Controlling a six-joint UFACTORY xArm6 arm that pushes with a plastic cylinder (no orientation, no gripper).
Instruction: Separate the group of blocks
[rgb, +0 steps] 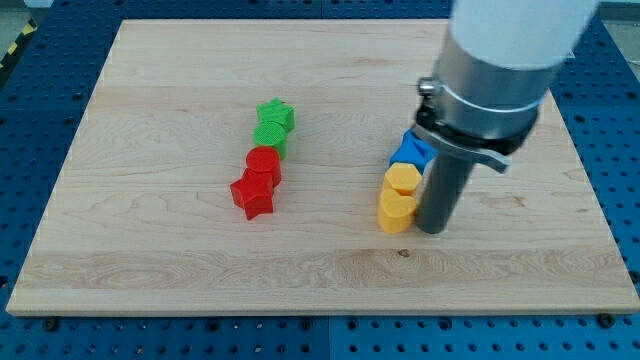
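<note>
The wooden board (150, 260) lies on a blue pegboard table (40, 90), and I place everything by the red star block (253, 196), which sits left of the board's middle. Touching it toward the view's top is a red round block (264, 163). Above that again come a green round block (270, 137) and then a green star block (275, 114), each touching the next, so the four form a short line climbing slightly to the view's right from the red star.

Well to the right of the red star, at about its height, is a yellow heart-like block (396, 211). A yellow hexagonal block (404, 179) touches it on the upper side, and a blue block (411, 151), partly hidden by the arm so its shape is unclear, touches that one.

My tip (432, 230) is down on the board just right of the lower yellow block, touching or nearly so. There are no jaws here, only the straight rod
</note>
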